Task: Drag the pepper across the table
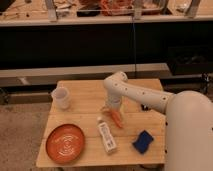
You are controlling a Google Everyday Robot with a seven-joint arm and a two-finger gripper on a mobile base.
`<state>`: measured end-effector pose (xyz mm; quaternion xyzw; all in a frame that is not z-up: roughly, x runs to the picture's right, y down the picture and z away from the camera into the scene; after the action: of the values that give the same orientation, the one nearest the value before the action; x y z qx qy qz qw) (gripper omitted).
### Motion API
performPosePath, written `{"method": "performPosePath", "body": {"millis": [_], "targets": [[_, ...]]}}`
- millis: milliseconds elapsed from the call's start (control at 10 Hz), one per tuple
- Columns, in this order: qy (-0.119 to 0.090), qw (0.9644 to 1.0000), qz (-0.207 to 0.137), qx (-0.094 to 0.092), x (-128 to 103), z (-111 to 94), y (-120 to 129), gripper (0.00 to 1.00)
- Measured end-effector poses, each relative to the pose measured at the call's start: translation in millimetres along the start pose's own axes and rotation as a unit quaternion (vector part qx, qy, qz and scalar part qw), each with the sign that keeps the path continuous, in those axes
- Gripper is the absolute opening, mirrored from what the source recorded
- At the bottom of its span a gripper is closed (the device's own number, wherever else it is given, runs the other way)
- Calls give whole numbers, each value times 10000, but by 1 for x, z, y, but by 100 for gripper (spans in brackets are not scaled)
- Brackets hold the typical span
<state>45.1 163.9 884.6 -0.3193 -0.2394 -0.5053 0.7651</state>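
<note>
Probably light, stiff and slick, the pepper point(116, 119) lies mid-way along the bench point(85, 95), right of the white bottle point(106, 137); its thicker far end suits pinching, where the hand point(110, 108) sits, grip unclear.

Qty 1 ea.: table point(80, 87), pepper point(116, 119), white bottle point(106, 136), orange plate point(65, 143), white cup point(61, 98), blue sponge point(143, 142). Gripper point(110, 109) x1, at pepper, mid-table.

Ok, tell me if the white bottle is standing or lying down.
Lying down: the bottle stretches flat along the table. The gripper is by the pepper.
</note>
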Motion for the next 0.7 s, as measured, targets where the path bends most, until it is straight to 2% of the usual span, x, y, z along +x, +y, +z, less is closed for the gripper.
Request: {"method": "performPosePath", "body": {"millis": [200, 700], "targets": [[85, 9996, -283, -29, -4, -1, -4, 80], [163, 9962, -853, 96, -10, 3, -7, 80]]}}
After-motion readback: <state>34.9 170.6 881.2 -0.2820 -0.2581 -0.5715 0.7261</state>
